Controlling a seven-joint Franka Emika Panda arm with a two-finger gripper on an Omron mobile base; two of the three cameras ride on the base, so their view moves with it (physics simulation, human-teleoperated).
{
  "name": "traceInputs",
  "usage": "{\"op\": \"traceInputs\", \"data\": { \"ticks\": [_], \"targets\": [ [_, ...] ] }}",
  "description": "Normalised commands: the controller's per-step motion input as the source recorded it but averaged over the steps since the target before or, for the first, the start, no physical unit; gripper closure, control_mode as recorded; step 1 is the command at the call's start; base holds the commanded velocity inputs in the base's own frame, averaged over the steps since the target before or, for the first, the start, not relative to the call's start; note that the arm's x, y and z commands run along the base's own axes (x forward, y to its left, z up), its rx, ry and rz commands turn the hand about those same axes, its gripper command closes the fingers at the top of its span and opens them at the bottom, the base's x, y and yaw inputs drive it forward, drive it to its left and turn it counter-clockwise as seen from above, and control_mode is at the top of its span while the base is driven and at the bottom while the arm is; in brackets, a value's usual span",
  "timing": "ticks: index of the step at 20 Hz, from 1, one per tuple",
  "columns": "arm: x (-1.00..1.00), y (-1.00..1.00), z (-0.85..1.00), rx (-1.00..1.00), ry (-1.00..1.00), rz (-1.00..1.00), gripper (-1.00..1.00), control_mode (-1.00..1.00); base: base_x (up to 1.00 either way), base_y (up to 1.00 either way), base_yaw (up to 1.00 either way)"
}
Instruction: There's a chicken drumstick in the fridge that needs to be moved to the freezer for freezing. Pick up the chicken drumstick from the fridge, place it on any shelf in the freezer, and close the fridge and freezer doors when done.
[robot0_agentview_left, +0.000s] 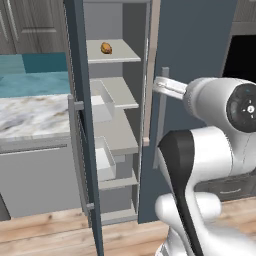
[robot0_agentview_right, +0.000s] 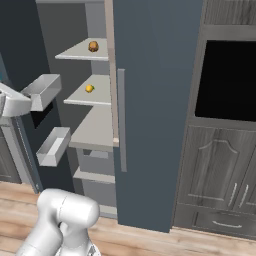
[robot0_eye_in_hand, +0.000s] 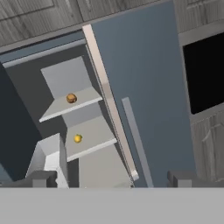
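Chicken drumstick (robot0_agentview_left: 106, 48): lying on the top shelf (robot0_agentview_left: 125, 56) of the open left half of the slate-blue unit, i.e. the freezer (robot0_agentview_left: 131, 25). It sits toward the back of the slab, alone on it. We read it as a small golden-brown lump with a darker end.

One shelf below: a small orange-yellow round item (robot0_agentview_right: 89, 88), near the middle of its slab and well apart from the drumstick. The wider slab (robot0_agentview_right: 95, 130) under that one is bare.

Freezer door (robot0_agentview_left: 80, 75): swung wide open, edge-on to the left base view. Two pale box-like bins (robot0_agentview_right: 42, 90) (robot0_agentview_right: 54, 145) show one above the other just beside this door. We cannot tell whether they hang on the door or pull out from the compartment.

Fridge door (robot0_agentview_right: 155, 100): flush and closed, with its vertical grey bar handle (robot0_agentview_right: 121, 120) next to the seam with the freezer.

Gripper (robot0_eye_in_hand: 113, 179): released, the two dark fingertips (robot0_eye_in_hand: 43, 178) standing wide apart with nothing between them. It is in front of the unit, clear of the shelves and the drumstick, and looks into the open freezer from outside.

Surroundings: a black wall oven (robot0_agentview_right: 227, 80) in dark wood cabinetry right of the fridge, a marble counter (robot0_agentview_left: 30, 115) left of the freezer door, and a wooden floor (robot0_agentview_left: 50, 230) below.
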Motion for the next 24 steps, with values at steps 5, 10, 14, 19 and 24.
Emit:
{"op": "traceInputs", "data": {
  "ticks": [5,10,14,19,24],
  "targets": [
    [-0.62,0.73,-0.57,0.15,0.01,0.00,-1.00,-1.00,0.00,0.00,0.00],
    [-0.08,0.93,-0.77,0.09,-0.03,-0.01,-1.00,-1.00,0.00,0.00,0.00],
    [0.04,1.00,-0.39,0.00,-0.17,-0.10,-1.00,-1.00,0.00,0.00,0.00],
    [0.29,1.00,-0.21,0.00,-0.16,-0.18,-1.00,-1.00,0.00,0.00,0.00],
    [0.63,1.00,-0.20,-0.07,-0.15,-0.19,-1.00,-1.00,0.00,0.00,0.00]
  ]
}}
